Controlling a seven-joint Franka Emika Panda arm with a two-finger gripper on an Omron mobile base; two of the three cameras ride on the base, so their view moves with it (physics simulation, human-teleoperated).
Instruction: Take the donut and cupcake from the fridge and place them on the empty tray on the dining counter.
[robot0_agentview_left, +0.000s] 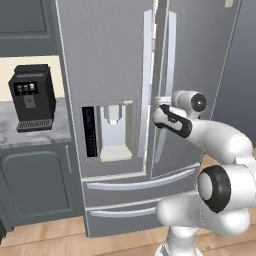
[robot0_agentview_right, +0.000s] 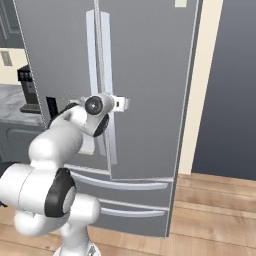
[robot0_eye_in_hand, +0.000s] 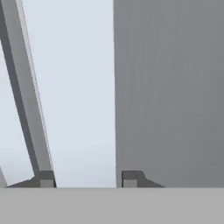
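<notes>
One tall silver-grey fridge (robot0_agentview_left: 115, 75) stands straight ahead of the arm. It has two upper doors, the left one closed and the right one slightly ajar, and two long pale vertical handles side by side along the centre seam. Below them are two drawers, each with one horizontal bar handle. One water dispenser panel (robot0_agentview_left: 114, 131) is set into the left door, to the left of the jaws.

The single gripper (robot0_agentview_right: 120, 103) is pressed up to the right-hand door handle (robot0_agentview_right: 106, 75) at about mid-height. In the hand view, the two dark fingertips (robot0_eye_in_hand: 131, 178) sit on either side of that pale handle, the handle running up between them and the grey door face beyond. The jaws are closed in narrowly around the handle, gripping it.

To the far left of the jaws, one black coffee machine (robot0_agentview_left: 33, 97) rests on a grey marbled counter (robot0_agentview_left: 30, 131) over dark cabinets. To the right of the jaws, the fridge's side edge meets a cream wall strip (robot0_agentview_right: 200, 90), then a dark panel. Open wooden floor (robot0_agentview_right: 210, 215) lies below and to the right of the jaws, in front of the fridge.
</notes>
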